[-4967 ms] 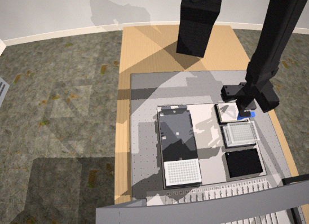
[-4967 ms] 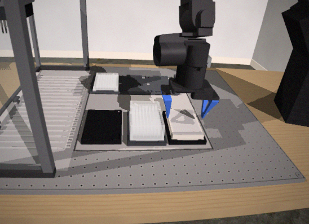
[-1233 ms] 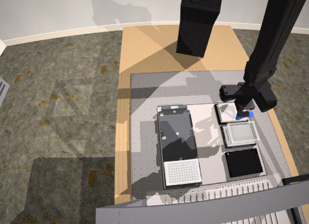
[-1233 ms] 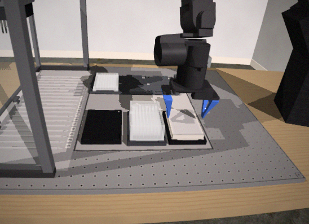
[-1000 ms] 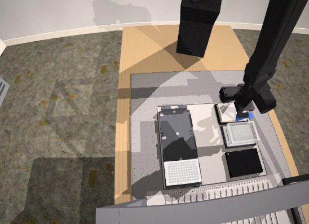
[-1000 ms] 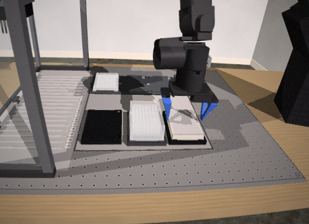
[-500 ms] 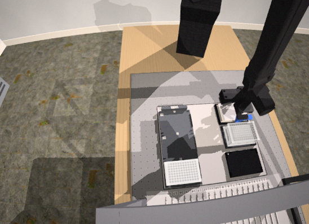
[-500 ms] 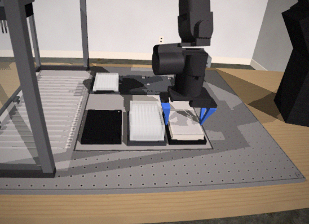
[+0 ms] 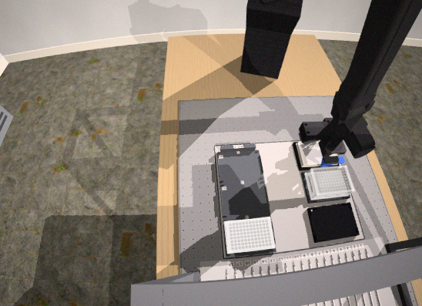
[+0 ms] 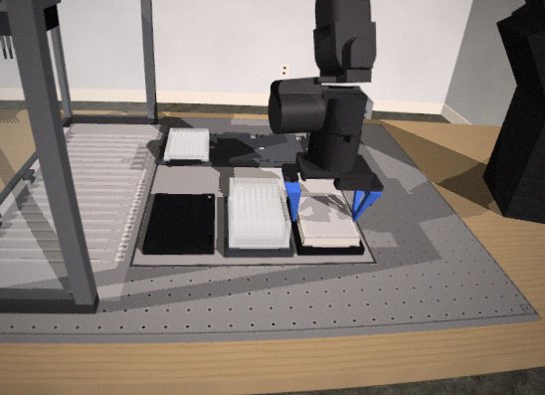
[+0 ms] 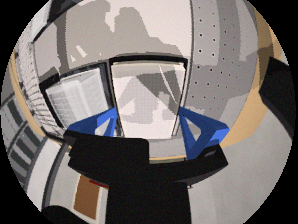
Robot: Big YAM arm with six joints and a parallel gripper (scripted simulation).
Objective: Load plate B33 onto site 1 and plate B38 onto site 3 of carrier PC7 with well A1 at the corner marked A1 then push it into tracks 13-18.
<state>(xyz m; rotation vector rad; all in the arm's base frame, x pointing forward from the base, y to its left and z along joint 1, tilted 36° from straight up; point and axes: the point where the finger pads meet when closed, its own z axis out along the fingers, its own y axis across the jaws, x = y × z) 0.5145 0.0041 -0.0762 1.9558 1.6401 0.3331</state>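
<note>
2 spread end effector (image 10: 325, 201) fingers straddle plate B33 (image 10: 328, 229), gripping nothing.

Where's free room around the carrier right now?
Free: the dark grey carrier short of its white well plate; the black nest by the rails; the pale apron strip between carrier and nests. Crowded: the open blue-fingered gripper straddling the flat pale plate, beside the translucent deep-well block.

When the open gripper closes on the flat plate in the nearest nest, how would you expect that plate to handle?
The plate looks like a low, flat, rigid slab, so it will probably lift stiffly and is unlikely to tip. The blue fingers of the gripper straddle it near the middle of its length, so it should stay level. Its smooth sides might slip.
</note>
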